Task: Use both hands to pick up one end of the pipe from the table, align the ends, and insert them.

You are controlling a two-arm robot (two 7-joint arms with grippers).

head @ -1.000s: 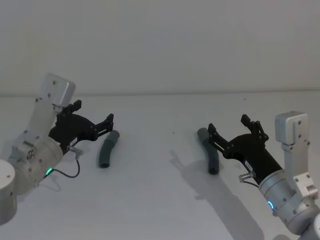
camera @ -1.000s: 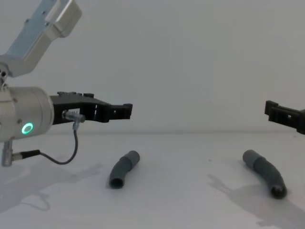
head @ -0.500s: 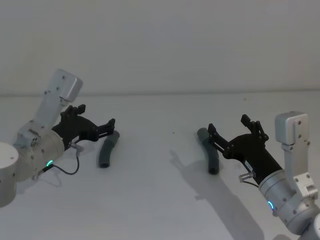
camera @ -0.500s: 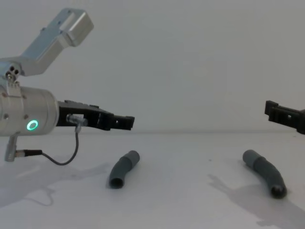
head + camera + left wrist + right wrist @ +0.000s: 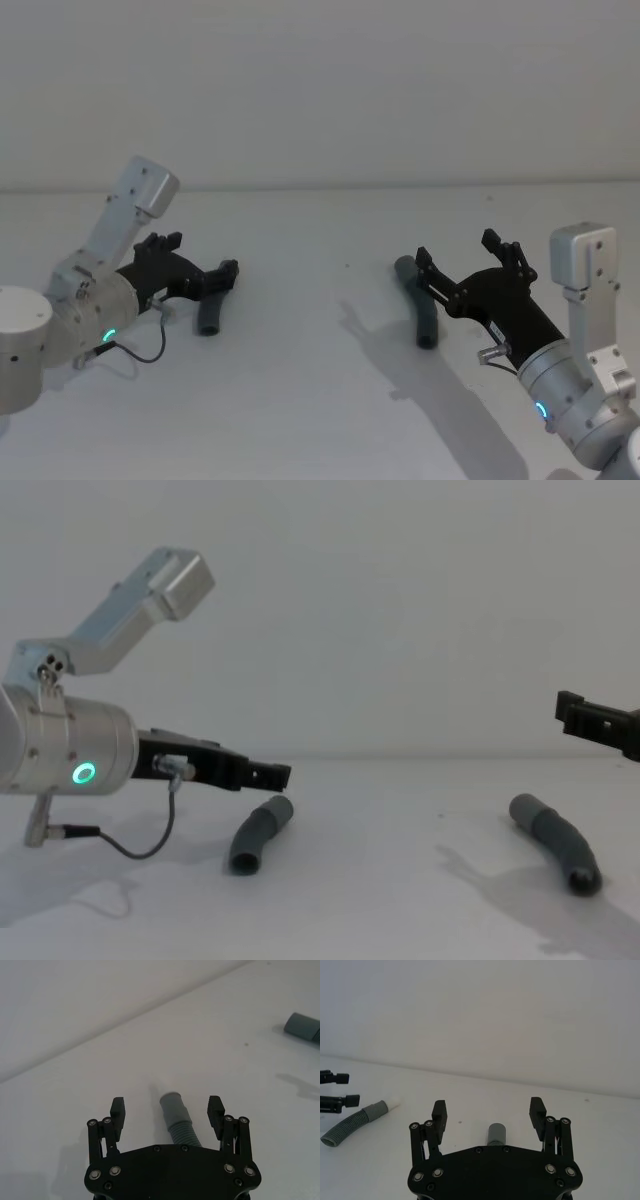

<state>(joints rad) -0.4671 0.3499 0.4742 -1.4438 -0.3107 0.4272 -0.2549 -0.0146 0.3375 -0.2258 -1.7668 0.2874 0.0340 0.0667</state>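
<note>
i am hovering my left gripper [image 5: 167,1107], fingers spread wide, just over one end of the left pipe piece [image 5: 177,1117] lying on the table [image 5: 300,400]. my right gripper [image 5: 487,1110], equally spread, is hanging above the right pipe piece [image 5: 422,310]. both are looking light and bendy at the ribs, so i am favouring the smooth cuffs.

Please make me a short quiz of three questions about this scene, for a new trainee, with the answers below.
1. True or false: the left gripper holds the left pipe piece off the table.
2. The right gripper's fingers are: A) open, B) shut on a pipe piece, C) shut on nothing.
3. Which pipe piece carries a white tip?
Key: 1 false, it lies on the table and the fingers are open; 2 A; 3 neither.
</note>
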